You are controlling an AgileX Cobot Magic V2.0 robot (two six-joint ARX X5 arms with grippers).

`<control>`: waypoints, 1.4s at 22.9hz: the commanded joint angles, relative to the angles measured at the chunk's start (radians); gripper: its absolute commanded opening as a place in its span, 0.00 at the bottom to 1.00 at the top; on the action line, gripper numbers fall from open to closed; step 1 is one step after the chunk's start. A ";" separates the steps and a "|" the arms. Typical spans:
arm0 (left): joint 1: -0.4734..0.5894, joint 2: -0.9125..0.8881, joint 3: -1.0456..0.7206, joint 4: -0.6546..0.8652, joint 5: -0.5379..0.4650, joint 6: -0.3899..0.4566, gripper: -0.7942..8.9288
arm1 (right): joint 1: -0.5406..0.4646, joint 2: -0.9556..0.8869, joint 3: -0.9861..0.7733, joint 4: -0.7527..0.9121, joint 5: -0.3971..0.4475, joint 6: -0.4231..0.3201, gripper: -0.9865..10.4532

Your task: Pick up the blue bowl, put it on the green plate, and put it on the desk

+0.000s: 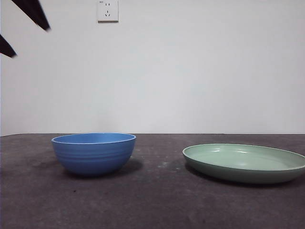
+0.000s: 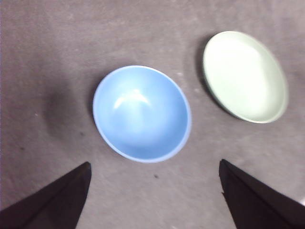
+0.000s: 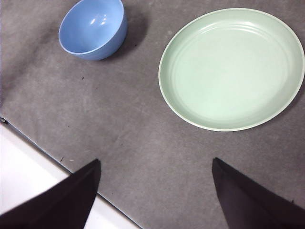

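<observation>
The blue bowl (image 1: 94, 153) and pale mint-green plate (image 1: 245, 163) sit on dark grey speckled desk (image 1: 152, 205).

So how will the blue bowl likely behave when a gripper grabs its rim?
The bowl looks rigid, so it should keep its shape under a pinch. Its glossy wall shows highlights in the left wrist view, so jaws may slip somewhat. It stands upright on a narrow base with rounded sides, so a sideways push could rock it rather than slide it. It appears empty, so probably light.

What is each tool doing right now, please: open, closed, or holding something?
Left tool: open, empty, above the blue bowl.
Right tool: open, empty, above the desk near the green plate.
</observation>
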 commanded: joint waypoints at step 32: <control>-0.105 0.659 0.205 0.152 -0.244 0.001 0.09 | 0.003 0.005 0.020 0.025 0.001 0.003 0.41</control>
